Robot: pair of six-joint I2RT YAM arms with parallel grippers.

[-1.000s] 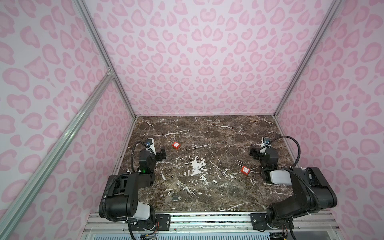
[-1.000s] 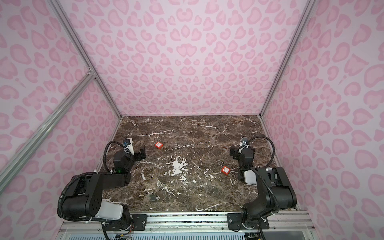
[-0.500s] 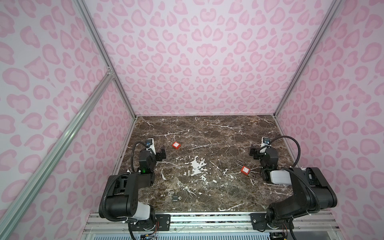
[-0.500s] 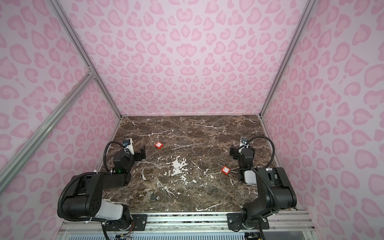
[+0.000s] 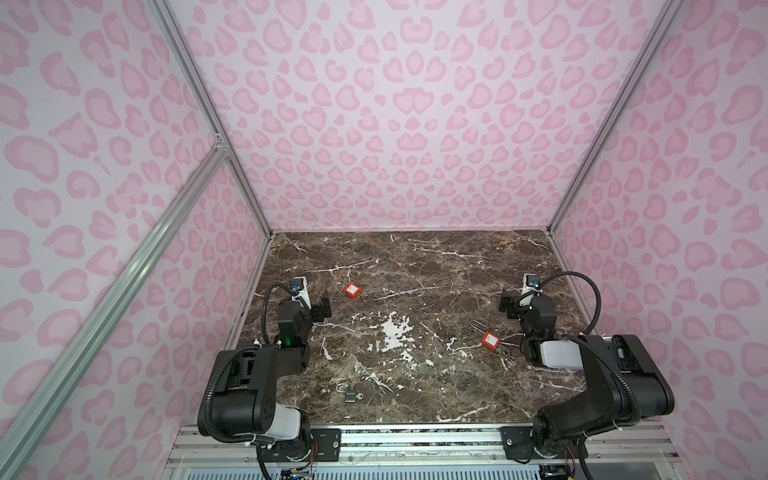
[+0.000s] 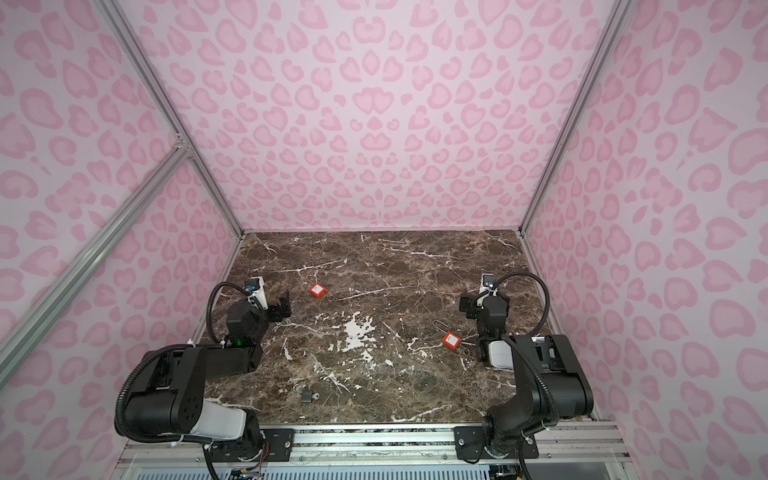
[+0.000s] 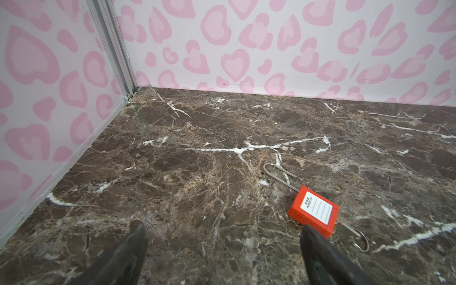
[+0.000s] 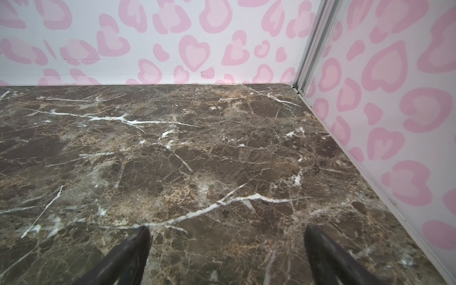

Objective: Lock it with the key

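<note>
L gripper [image 7: 222, 227] is hovering low over the marble table [image 7: 197, 172] w/ jaws spread wide, gripping nothing. A red padlock [image 7: 313, 213] is lying flat just beside one finger [image 7: 318, 244], key [image 7: 345, 230] sitting in its bottom end w/ a ring on it. R gripper [image 8: 225, 229] is hanging open too over bare tabletop, a second red padlock [image 5: 490, 340] is lying near that arm, and a small dark padlock [image 5: 350, 397] is resting near the front edge.
</note>
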